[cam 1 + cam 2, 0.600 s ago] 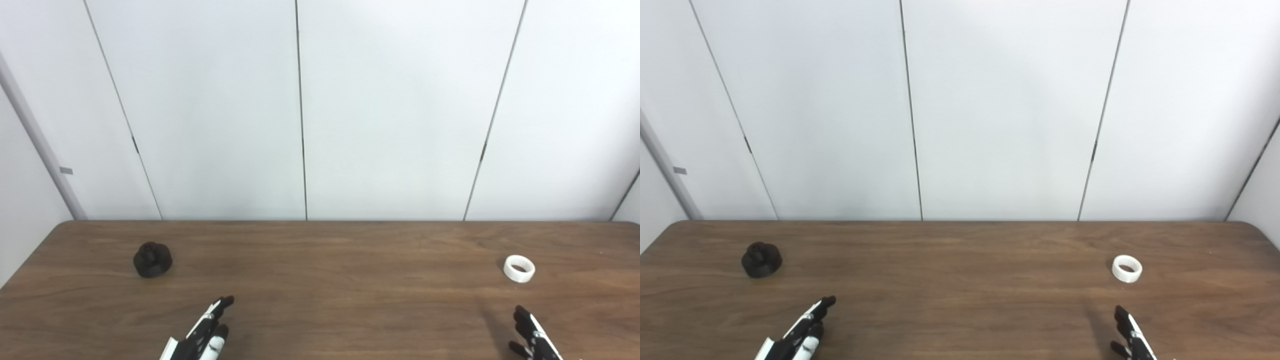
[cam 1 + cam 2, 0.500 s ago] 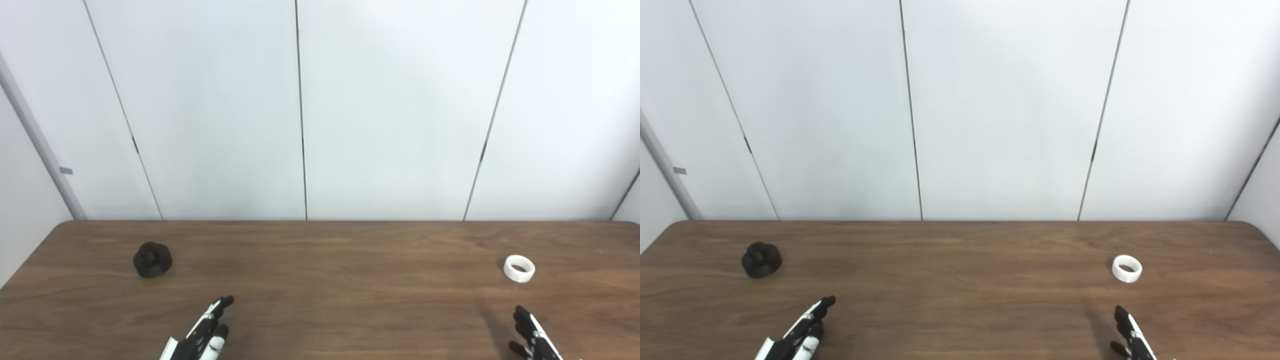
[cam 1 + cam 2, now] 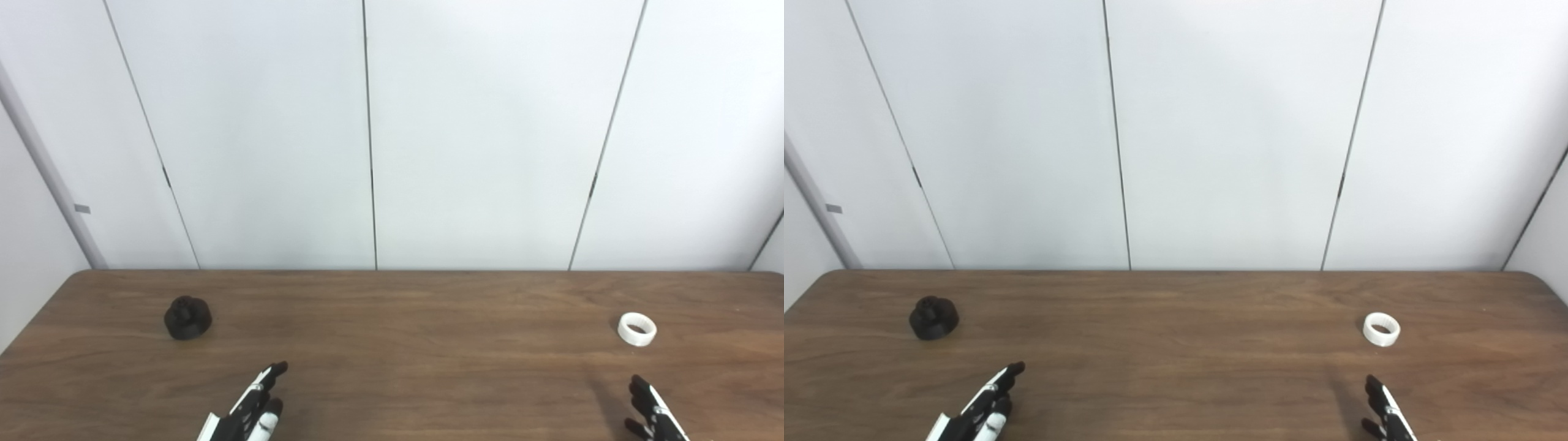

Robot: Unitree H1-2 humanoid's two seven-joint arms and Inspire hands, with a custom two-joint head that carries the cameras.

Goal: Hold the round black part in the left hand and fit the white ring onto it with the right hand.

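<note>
The round black part (image 3: 187,318) sits on the brown table at the left, with a small knob on top. Over at the right lies the white ring (image 3: 636,329), flat on the wood. My left hand (image 3: 250,410) enters at the bottom, to the right of and nearer than the black part, fingers stretched out and holding nothing. Only the fingers of my right hand (image 3: 652,413) show at the bottom edge, nearer than the ring, spread and empty. Neither hand touches its object.
The wooden table (image 3: 392,343) runs across the whole width, its back edge against a white panelled wall (image 3: 392,135). Its rounded left corner shows at the far left.
</note>
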